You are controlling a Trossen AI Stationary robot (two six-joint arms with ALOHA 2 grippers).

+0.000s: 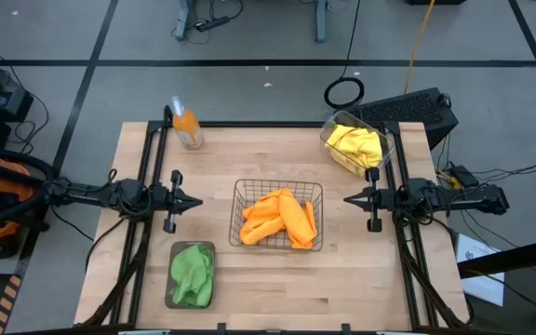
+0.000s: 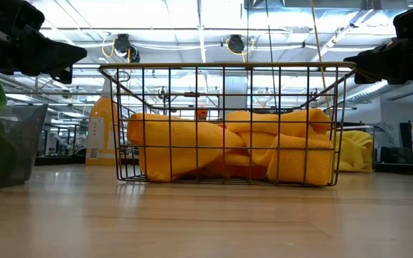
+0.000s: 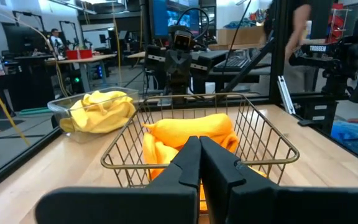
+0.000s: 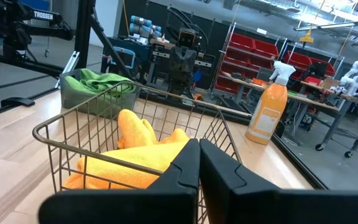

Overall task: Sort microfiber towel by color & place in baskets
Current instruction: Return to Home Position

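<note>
Orange towels [image 1: 282, 220] lie piled in the square wire basket [image 1: 315, 191] at the table's middle; the low view shows them [image 2: 221, 147] filling its bottom. Yellow towels [image 1: 355, 144] sit in the clear tub [image 1: 328, 131] at the far right. A green towel [image 1: 192, 273] fills the grey tray [image 1: 205, 247] near the front left. My left gripper [image 1: 196, 202] hovers shut, left of the wire basket. My right gripper [image 1: 350, 198] hovers shut, right of it. Both are above the table and hold nothing.
An orange spray bottle [image 1: 187, 127] stands at the table's far left corner. Bare wood lies along the near edge right of the tray and between the basket and each gripper. A person [image 3: 297, 28] stands in the room beyond the table.
</note>
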